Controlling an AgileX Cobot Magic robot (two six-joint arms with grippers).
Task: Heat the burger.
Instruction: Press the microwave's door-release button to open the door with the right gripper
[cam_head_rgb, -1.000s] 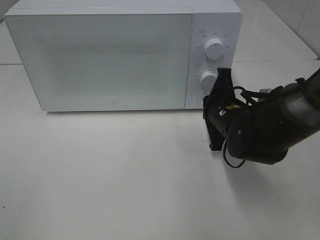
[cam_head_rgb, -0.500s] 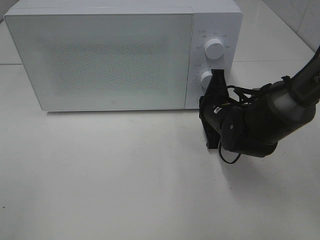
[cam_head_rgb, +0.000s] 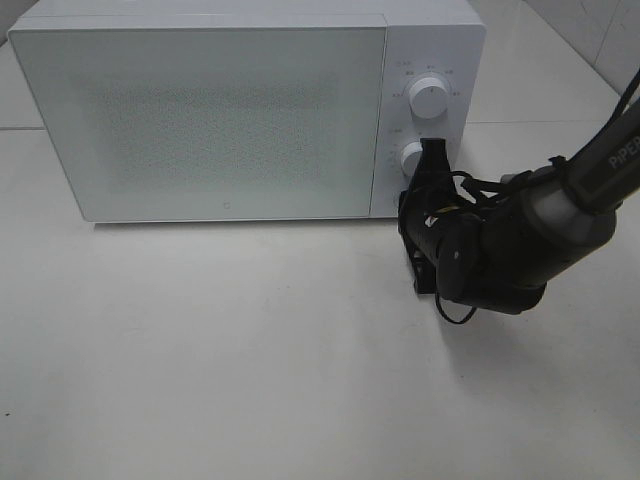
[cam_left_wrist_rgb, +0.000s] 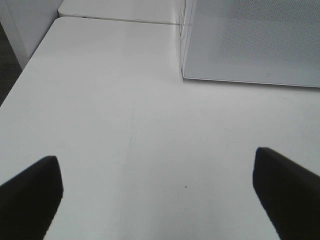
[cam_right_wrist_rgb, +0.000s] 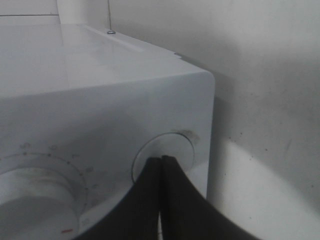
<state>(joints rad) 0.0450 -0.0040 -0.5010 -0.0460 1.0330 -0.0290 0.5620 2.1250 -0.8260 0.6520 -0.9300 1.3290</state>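
a: white microwave (cam_head_rgb: 200, 110), door shut. the right gripper (cam_right_wrist_rgb: 161, 159) has its two black fingers pinched together with nothing between them, tips on the round button (cam_right_wrist_rgb: 175, 142) at the lower corner of the control panel.
b: so it's using the closed tips as a poker. where's the burger?
a: not in any view. the door is frosted, so i can't tell whether it's inside. the table (cam_head_rgb: 250, 350) in front shows none.
b: what makes this press go well?
a: i'd say push straight into the button's face, square to the panel. in the wrist view the tips sit close to the button's middle, but a skewed push could slide off onto the panel.
b: and the lower dial (cam_head_rgb: 413, 157)?
a: just beside the fingers in the high view. the wrist shouldn't brush it, or the setting may turn.
b: left side?
a: the left gripper (cam_left_wrist_rgb: 155, 165) hangs wide open over the table, holding nothing, near the microwave's left front corner. if that button releases the door, the door probably swings that way, so that arm wants room.
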